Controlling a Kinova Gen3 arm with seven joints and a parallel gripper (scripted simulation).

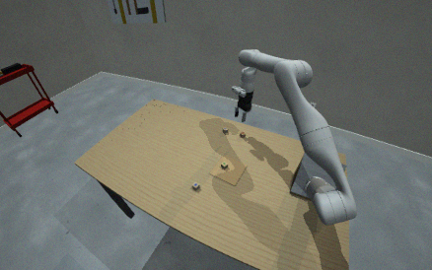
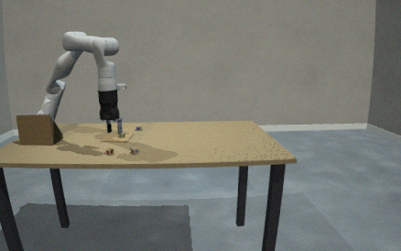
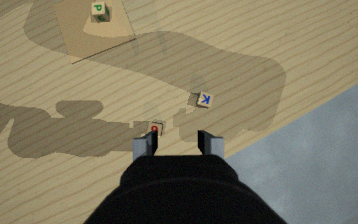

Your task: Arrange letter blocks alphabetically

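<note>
A tan mat lies on the wooden table with a block showing a green P on it; this block also shows in the top view. A block with a blue K and a block with a red mark lie off the mat near the table's edge, a little apart. In the top view they are the grey block and the red one. My gripper is open and empty, well above these two. Its left finger partly hides the red-marked block. A fourth block lies off the mat.
A cardboard box stands on the table by the robot's base. The table edge runs close behind the K block, with floor beyond. A red cart stands far off on the floor.
</note>
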